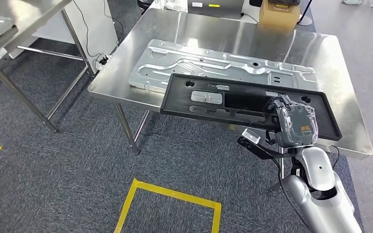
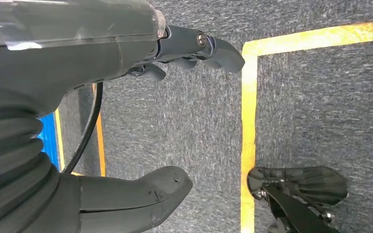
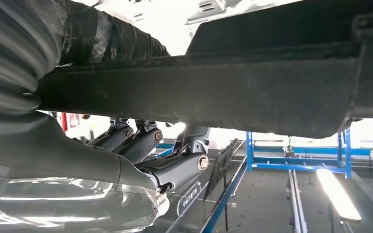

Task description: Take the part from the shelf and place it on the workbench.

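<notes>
The part is a long black plastic panel (image 1: 213,99) lying across the front of the steel workbench (image 1: 252,39), its near edge jutting past the table's rim. My right hand (image 1: 294,124) grips it near its right end. In the right wrist view the panel's dark edge (image 3: 252,92) runs across, and my right hand (image 3: 102,155) has its fingers curled beneath it. My left hand (image 2: 77,53) hangs over the carpet, thumb and fingers apart, holding nothing.
A silver stamped metal sheet (image 1: 213,65) lies on the workbench behind the black panel, partly under it. A cardboard box (image 1: 279,14) stands at the bench's far edge. A second steel table (image 1: 9,19) is at the left. Yellow tape (image 1: 170,194) marks the carpet.
</notes>
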Robot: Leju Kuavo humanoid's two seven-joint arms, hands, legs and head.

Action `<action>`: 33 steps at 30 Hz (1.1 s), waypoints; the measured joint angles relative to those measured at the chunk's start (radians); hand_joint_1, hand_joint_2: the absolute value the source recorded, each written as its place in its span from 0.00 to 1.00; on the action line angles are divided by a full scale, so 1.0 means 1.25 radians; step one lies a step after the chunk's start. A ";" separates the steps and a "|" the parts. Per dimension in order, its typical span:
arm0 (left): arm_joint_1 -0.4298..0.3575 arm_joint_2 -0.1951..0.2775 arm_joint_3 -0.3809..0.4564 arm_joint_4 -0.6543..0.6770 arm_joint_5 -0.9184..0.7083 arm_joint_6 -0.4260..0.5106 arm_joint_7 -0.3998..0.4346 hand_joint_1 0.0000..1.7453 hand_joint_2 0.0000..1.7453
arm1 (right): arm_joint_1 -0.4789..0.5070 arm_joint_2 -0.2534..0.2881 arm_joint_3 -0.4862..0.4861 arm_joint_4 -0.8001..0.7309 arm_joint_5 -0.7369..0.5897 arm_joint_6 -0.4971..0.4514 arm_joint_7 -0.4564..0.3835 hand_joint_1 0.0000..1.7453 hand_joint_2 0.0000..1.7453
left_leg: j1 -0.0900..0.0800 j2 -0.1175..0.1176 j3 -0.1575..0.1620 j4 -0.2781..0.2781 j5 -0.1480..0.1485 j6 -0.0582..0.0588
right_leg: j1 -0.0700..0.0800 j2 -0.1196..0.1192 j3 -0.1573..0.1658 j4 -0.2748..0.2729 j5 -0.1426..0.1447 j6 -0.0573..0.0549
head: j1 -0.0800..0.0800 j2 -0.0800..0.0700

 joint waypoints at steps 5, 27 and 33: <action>0.000 0.001 -0.004 0.000 0.000 0.000 0.001 0.00 1.00 | -0.003 0.000 0.000 0.004 0.003 0.001 0.003 1.00 1.00 | -0.002 0.001 0.002 -0.003 -0.002 -0.002 | 0.004 0.001 0.004 -0.011 -0.002 -0.002 | -0.001 0.000; 0.000 0.001 -0.024 0.000 0.041 -0.002 0.003 0.00 1.00 | -0.012 0.001 0.019 0.027 0.017 0.002 0.004 1.00 1.00 | -0.005 0.000 0.005 -0.005 -0.003 -0.010 | 0.000 0.000 0.004 -0.007 -0.005 -0.010 | -0.001 0.000; 0.000 0.002 -0.028 0.000 0.045 -0.002 0.000 0.00 1.00 | -0.016 0.001 0.026 0.029 0.018 0.002 0.004 1.00 1.00 | -0.001 0.001 0.006 -0.011 0.002 0.000 | 0.000 0.001 0.004 -0.007 -0.005 0.001 | -0.001 0.000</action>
